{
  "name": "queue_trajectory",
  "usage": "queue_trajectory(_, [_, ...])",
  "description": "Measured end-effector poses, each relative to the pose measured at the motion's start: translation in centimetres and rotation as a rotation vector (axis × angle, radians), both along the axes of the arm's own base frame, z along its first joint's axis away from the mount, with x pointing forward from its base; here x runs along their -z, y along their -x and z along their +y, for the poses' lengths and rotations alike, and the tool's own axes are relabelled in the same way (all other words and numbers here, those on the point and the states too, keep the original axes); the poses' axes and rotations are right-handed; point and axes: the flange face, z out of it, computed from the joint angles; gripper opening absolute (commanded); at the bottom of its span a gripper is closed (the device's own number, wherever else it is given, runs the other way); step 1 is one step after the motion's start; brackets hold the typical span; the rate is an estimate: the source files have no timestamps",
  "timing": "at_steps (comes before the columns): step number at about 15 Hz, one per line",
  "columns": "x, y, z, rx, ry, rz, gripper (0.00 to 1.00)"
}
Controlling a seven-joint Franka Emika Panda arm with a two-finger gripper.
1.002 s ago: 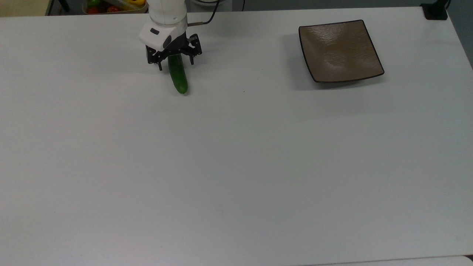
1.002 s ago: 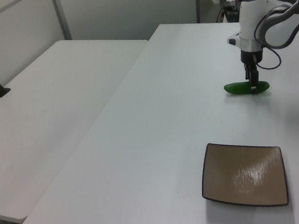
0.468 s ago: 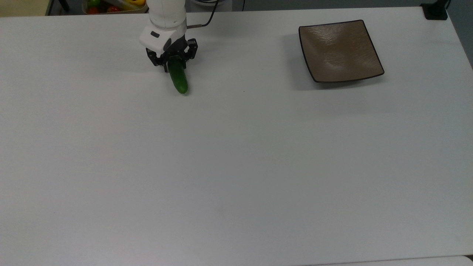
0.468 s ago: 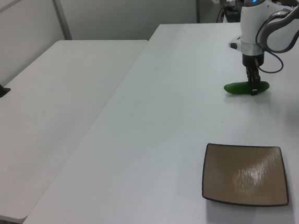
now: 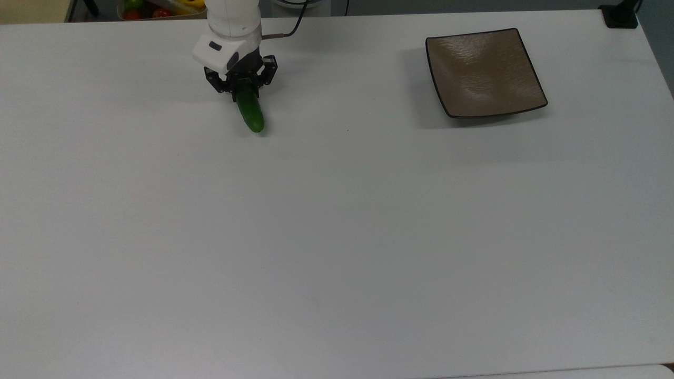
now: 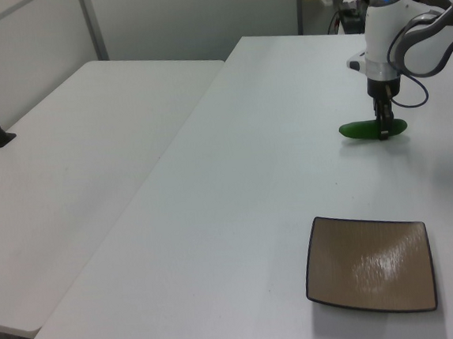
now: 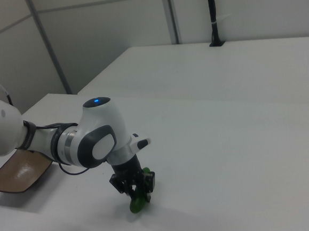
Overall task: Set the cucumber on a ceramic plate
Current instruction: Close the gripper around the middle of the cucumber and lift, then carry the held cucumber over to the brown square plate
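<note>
A small dark green cucumber is at the far left part of the white table in the top view. My gripper points straight down and is shut on the cucumber's far end. The left view shows the cucumber lying level under the gripper. In the right view the gripper hides most of the cucumber. The square brown ceramic plate sits bare at the top view's far right, well apart from the cucumber. The plate is near the front in the left view.
A bin of coloured vegetables stands beyond the table's far edge behind the arm. A black mount sits on the top view's far right corner. A second white table adjoins on the left view's left.
The fingers closed around the cucumber's far end. Gripper and cucumber then shifted slightly toward the top view's left and far edge, and sit a little higher in the left view.
</note>
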Motion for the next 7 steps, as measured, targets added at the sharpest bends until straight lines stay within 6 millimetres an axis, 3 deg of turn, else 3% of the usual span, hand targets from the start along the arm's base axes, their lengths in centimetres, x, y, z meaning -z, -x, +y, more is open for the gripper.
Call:
queue_trajectory(4, [-2.9, -0.6, 0.0, 0.042, 0.004, -0.015, 0.02])
queue_trajectory(7, [-7.2, -1.6, -0.1, 0.061, 0.014, 0.022, 0.02])
